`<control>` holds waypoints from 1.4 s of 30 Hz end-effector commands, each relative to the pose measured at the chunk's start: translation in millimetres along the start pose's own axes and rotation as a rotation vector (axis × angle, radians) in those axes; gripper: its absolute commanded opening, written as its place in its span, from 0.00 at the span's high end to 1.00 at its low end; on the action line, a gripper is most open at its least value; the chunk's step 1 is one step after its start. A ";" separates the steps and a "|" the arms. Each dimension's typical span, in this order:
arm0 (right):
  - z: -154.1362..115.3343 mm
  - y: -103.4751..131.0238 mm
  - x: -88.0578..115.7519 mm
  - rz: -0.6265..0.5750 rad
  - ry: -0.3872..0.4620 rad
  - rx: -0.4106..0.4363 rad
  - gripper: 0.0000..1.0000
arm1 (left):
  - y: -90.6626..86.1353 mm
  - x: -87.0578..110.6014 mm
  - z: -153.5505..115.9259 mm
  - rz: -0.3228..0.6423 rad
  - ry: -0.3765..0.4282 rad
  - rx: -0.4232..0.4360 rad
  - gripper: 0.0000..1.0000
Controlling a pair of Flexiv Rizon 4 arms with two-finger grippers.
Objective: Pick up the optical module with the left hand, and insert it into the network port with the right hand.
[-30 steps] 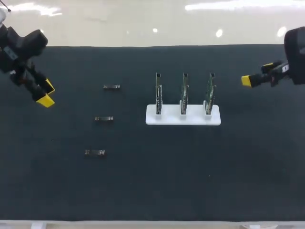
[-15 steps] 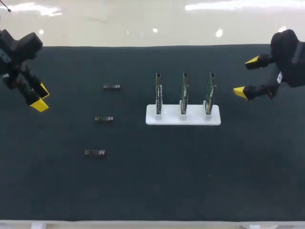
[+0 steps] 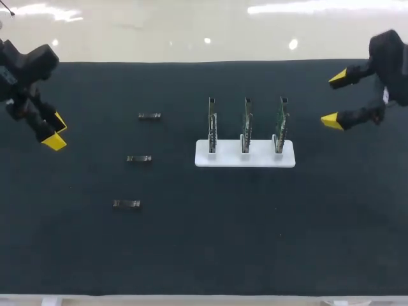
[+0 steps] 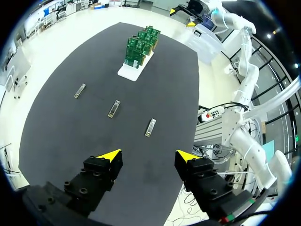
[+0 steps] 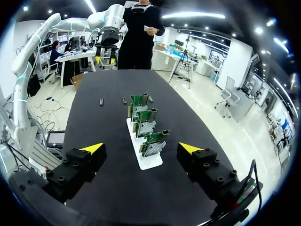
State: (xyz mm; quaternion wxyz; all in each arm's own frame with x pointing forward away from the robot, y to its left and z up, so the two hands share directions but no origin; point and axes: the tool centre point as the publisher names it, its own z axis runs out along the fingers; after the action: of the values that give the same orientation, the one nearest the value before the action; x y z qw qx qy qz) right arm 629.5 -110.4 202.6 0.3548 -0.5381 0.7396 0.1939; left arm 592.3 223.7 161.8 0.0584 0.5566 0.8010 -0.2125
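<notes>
Right jaws still wide open near the port boards (image 3: 246,124). Left jaws wide and empty too, optical modules (image 3: 139,158) untouched on the surface (image 3: 255,229), so no pickup yet.

A dark matte mat (image 3: 204,248) covers the bench (image 3: 191,299) almost from edge to edge, leaving a thin pale strip bare along the near edge. A flat white stand (image 3: 228,158) lies right of the middle, its long side parallel to the far edge
</notes>
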 end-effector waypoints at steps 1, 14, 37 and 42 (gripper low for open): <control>-3.1 -12.5 1.6 0.066 -0.026 -0.233 0.00 | -2.3 -1.1 1.7 -0.006 -0.012 -0.007 0.00; -3.1 -12.5 1.6 0.066 -0.026 -0.233 0.00 | -2.3 -1.1 1.7 -0.006 -0.012 -0.007 0.00; -3.1 -12.5 1.6 0.066 -0.026 -0.233 0.00 | -7.4 3.1 56.9 0.225 0.179 -0.100 0.00; -3.1 -12.5 1.6 0.066 -0.026 -0.233 0.00 | -3.4 -2.9 74.6 0.239 0.171 -0.122 0.00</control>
State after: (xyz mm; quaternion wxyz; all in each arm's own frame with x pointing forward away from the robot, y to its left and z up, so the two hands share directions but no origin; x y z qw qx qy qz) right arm 639.3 -118.0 205.4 0.2921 -0.5483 0.7257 0.2957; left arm 577.0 195.3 106.8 0.0479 0.6591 0.7426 -0.1085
